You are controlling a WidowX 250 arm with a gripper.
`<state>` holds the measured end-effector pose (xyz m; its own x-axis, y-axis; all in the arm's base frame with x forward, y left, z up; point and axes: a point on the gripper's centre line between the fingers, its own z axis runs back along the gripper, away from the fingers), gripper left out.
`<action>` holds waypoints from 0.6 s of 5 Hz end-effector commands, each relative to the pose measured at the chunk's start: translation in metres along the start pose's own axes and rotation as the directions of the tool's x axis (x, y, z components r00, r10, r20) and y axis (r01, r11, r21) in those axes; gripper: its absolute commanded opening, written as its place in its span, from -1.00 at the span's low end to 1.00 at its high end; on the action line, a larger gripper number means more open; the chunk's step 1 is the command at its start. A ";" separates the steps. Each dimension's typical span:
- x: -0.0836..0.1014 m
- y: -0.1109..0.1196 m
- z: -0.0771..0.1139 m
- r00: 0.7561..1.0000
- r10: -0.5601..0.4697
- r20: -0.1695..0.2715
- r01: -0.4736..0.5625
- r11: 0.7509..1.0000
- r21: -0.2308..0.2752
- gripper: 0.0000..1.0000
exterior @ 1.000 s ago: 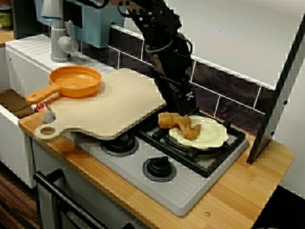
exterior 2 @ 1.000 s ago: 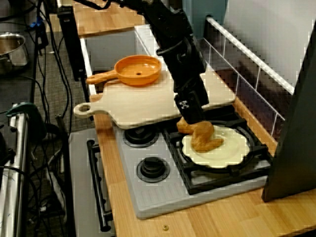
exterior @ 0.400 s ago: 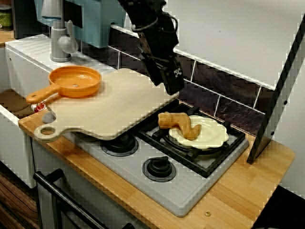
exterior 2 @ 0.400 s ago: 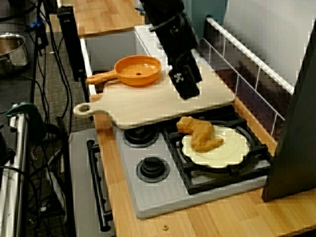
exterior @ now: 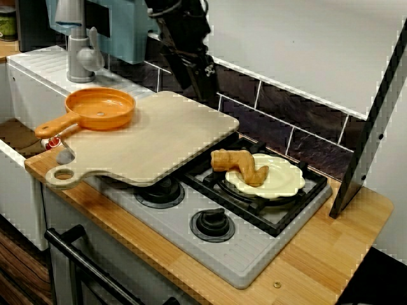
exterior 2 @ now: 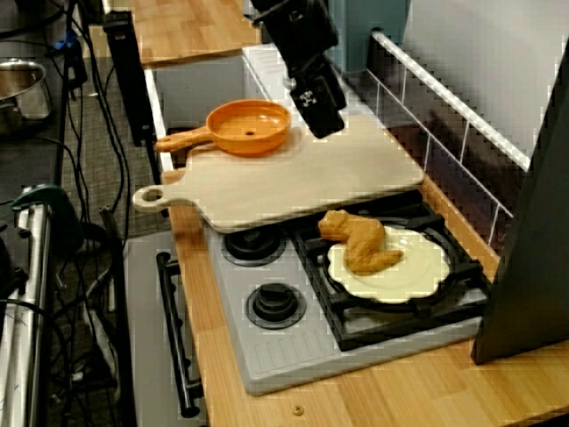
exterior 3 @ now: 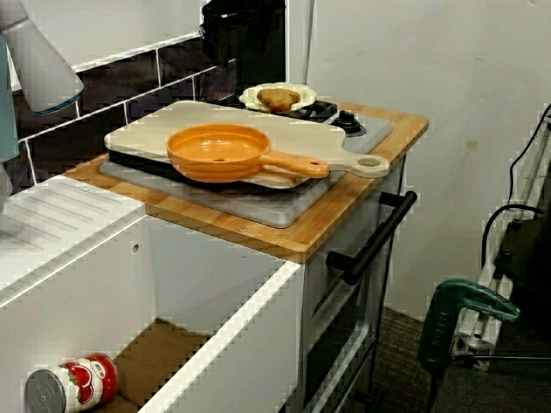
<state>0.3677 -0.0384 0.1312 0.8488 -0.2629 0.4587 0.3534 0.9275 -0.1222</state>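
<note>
The hand (exterior 2: 322, 120) is seen poised over the back edge of the wooden cutting board (exterior 2: 293, 178), nothing held; its fingers are wide apart. The orange frying pan (exterior 2: 250, 125) is set on the board just beside it, handle pointed away, toward the board's own handle.

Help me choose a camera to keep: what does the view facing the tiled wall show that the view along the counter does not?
Only the view facing the tiled wall shows the tap. Only the view along the counter shows the steel pot and floor cables. Both show the gripper above the cutting board, the orange pan and the plate with food.
</note>
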 end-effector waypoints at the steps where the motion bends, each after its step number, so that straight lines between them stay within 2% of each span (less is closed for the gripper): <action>1: -0.010 0.028 0.033 1.000 -0.016 0.018 0.015 0.999 0.045 1.00; 3: -0.022 0.052 0.054 0.997 0.051 -0.052 -0.047 0.996 0.070 1.00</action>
<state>0.3469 0.0252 0.1303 0.9159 -0.2324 0.3272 0.2859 0.9501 -0.1253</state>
